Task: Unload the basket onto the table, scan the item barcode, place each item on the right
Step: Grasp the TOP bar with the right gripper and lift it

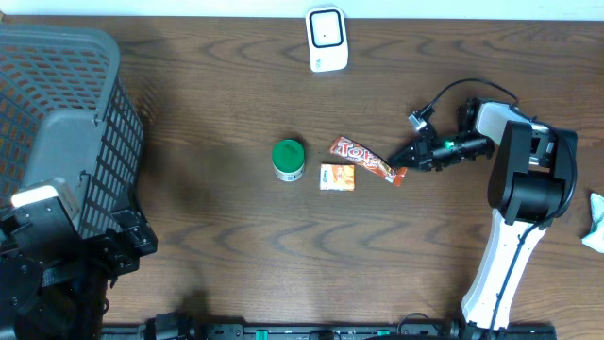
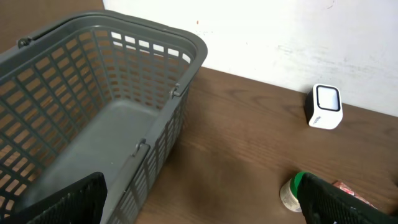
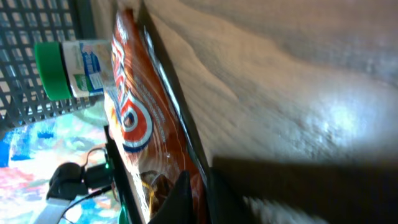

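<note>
Overhead, left to right: basket [image 1: 104,57] at far left with left gripper [image 2: 202,211] near it, fingers spread wide, holding nothing; green-lidded jar [image 1: 288,159], small orange packet [image 1: 337,178] and snack bar [image 1: 366,159] at mid-table, bar's right end touched by the near-closed fingers of right gripper [image 1: 412,162]. Advised: lift flat without crumpling, carry to scanner [image 1: 327,38] at the far edge, turn barcode face toward its window; barcode side not discernible.

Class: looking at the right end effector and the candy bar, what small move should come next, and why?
Probably closing on the bar. The right end effector appears to be only touching one end of the candy bar, which lies flat on the table, while the scanner stands apart at the far edge.
</note>
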Available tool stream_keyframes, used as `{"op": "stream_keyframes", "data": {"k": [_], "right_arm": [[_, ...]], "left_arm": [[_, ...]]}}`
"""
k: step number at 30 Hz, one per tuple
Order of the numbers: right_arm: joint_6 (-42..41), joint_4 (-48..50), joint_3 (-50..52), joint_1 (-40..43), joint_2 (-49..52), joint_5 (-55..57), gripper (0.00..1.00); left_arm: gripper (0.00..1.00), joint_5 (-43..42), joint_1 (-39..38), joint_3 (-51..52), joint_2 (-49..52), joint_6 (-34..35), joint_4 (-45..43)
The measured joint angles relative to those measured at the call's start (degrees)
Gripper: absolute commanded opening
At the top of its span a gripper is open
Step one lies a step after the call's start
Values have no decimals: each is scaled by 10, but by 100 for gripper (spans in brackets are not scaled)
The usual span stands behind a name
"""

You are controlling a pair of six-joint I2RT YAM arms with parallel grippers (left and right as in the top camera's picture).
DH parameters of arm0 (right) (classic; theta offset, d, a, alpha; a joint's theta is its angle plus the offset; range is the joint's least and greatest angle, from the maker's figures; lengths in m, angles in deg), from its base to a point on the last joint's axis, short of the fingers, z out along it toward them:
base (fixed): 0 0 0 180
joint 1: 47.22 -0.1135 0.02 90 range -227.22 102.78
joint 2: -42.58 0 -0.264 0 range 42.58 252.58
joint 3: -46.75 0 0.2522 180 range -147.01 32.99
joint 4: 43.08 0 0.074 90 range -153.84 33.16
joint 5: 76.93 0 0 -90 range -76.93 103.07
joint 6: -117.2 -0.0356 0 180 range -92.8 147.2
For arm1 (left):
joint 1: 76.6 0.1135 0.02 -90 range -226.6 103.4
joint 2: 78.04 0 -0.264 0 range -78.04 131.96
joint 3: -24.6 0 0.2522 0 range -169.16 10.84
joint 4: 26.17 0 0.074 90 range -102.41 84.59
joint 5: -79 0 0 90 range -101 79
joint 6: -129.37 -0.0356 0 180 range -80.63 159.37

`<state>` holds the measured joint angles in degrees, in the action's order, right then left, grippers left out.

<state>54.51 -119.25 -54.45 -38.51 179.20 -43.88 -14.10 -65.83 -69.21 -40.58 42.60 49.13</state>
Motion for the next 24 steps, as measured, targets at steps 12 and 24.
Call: {"op": "stream_keyframes", "data": {"k": [12, 24], "right_arm": [[-85, 10, -44, -12, -118, 200, 1], [-215, 8, -50, -141, -231, 358, 1]], "left_arm": [[98, 0, 0, 0, 0, 0, 0], [98, 0, 0, 0, 0, 0, 0]]}}
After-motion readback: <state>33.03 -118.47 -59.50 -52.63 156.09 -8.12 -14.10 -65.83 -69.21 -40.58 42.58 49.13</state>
